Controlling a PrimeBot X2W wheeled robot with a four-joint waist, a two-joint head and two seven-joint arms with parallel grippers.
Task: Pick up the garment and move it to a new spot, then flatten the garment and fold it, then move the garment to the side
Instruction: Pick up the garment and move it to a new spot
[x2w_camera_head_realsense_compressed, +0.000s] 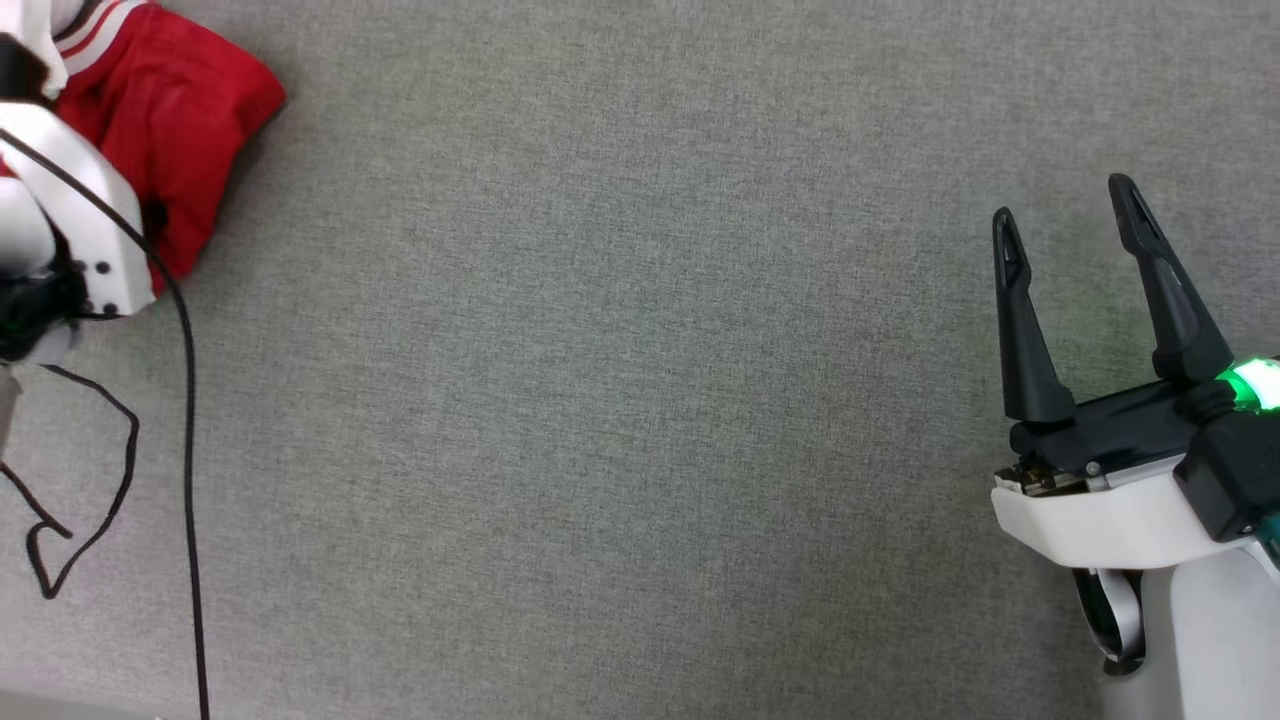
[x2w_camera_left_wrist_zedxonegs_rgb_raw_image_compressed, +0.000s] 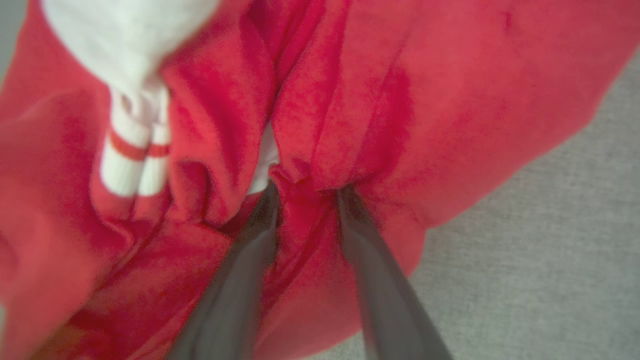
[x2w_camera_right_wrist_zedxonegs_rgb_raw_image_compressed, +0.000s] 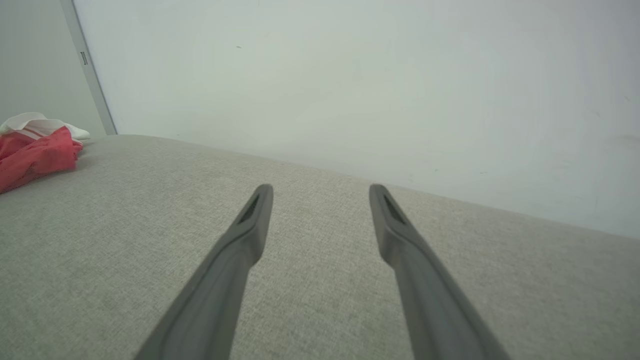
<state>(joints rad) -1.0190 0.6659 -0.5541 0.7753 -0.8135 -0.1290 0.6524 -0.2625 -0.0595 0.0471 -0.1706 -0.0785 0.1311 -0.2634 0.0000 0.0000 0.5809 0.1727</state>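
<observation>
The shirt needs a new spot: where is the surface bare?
The grey surface is bare between the garment at far left and the right gripper. Crowded at left: left gripper, garment, black cable.

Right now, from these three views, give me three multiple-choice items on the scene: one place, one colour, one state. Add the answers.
1. Where on the grey woven cloth surface does the crumpled red jersey T-shirt with white sleeves lie in the head view?
A centre; B upper left corner; C lower right.
2. What colour are the stripes on its white ribbed cuff?
A blue; B black; C red.
3. How do the right arm's long dark jaws stand?
A open and empty; B shut on the shirt; C shut and empty.

Answers:
B, it lies bunched at that view's upper left.
C, red bands cross the cuff in the left wrist view.
A, bare grey cloth shows between the spread jaws.
</observation>
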